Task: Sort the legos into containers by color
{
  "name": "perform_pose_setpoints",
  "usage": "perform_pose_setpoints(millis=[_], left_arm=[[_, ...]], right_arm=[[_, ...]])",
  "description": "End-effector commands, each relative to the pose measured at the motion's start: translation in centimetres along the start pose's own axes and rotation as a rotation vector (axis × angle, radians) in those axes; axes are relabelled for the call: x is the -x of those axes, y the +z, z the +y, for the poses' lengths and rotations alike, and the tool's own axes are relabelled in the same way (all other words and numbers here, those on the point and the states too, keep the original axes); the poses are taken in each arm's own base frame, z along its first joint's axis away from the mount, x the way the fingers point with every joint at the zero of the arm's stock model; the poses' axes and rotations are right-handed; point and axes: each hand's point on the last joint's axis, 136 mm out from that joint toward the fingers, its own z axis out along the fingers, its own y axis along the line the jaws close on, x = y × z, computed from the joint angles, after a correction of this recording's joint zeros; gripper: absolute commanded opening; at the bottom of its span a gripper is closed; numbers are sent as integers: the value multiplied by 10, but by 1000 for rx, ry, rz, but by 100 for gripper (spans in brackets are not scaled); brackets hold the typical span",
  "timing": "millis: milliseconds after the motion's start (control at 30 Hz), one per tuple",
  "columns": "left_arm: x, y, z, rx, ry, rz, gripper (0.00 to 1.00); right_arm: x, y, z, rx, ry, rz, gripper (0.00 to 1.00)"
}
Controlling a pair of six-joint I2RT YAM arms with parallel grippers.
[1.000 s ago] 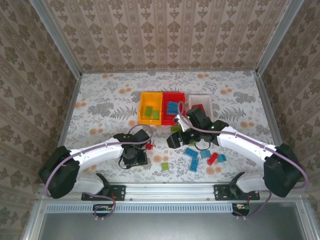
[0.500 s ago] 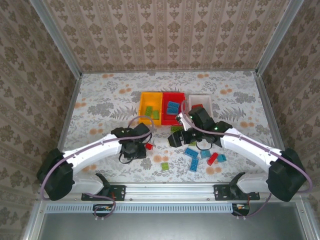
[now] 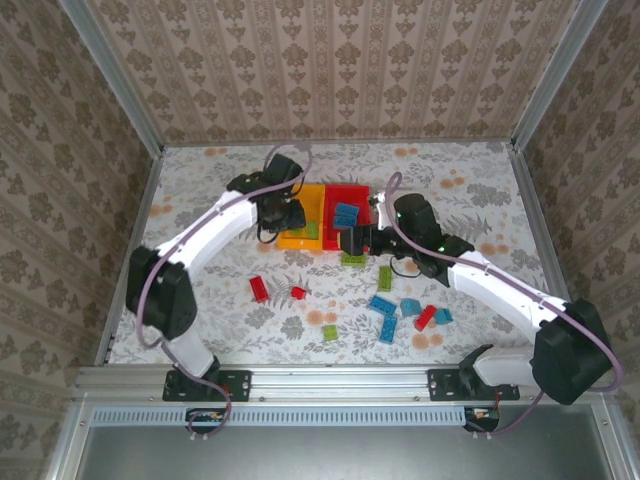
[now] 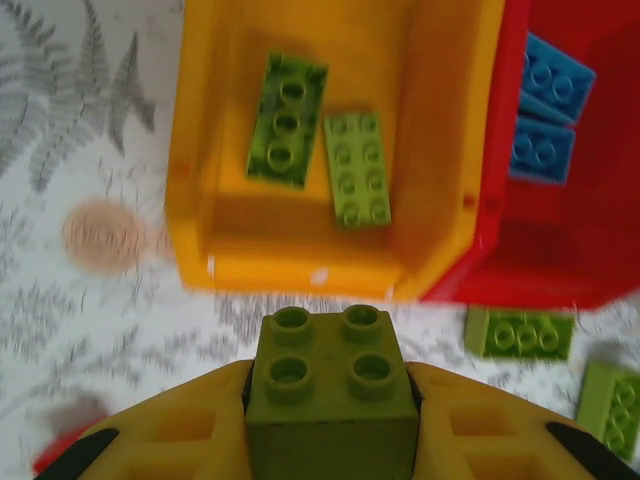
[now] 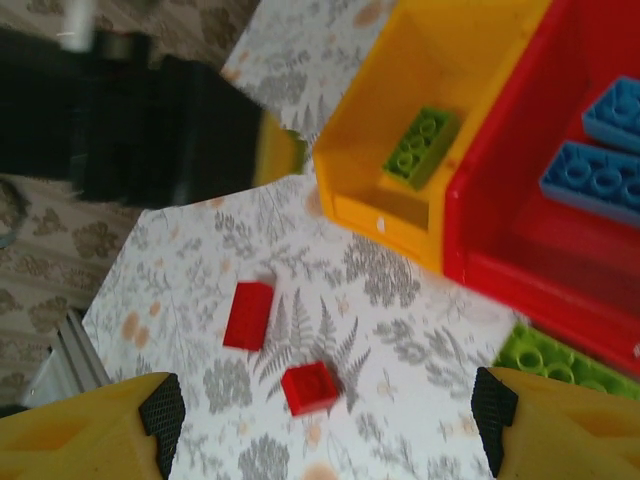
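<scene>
left claw (image 4: 331,440) is pinching an olive 2x2 lego (image 4: 331,380), just short of the near rim of the orange-yellow bin (image 4: 440,170). Two green bricks (image 4: 360,165) lie inside toward the near wall, with room along the far wall. right claw (image 3: 348,243) is spread wide above open table (image 5: 400,330), off the near-left corner of the red bin (image 5: 500,270). Two red bricks (image 5: 248,314) lie loose below it, apart from both bins' walls.

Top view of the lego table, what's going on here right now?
The left gripper holds an olive green brick close to the orange-yellow bin, which already has two green bricks in it. The right gripper hangs open by the red bin, which holds blue bricks. More loose bricks, red, blue and green, lie on the table.
</scene>
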Motion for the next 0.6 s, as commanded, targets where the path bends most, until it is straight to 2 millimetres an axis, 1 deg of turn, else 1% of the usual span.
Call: perform_pose_setpoints(millis=[0,100,200,367,467,567], left_arm=[[26,17,-11,-29,73,-4,31],[41,38,-16,-22,80,12,30],[49,57,-18,-21,74,23,30],[53,84,-14,0,55,57,32],[52,87,-11,10,53,70,43],[51,81,-10,16,60,66,51]], right_arm=[[26,9,7,-6,-36,-104,79],[29,13,5,-32,-39,-96,79],[30,12,5,-34,-41,-99,80],[28,13,3,-43,-33,-89,80],[28,12,1,-56,-36,-88,80],[28,11,-3,-85,-52,-83,80]])
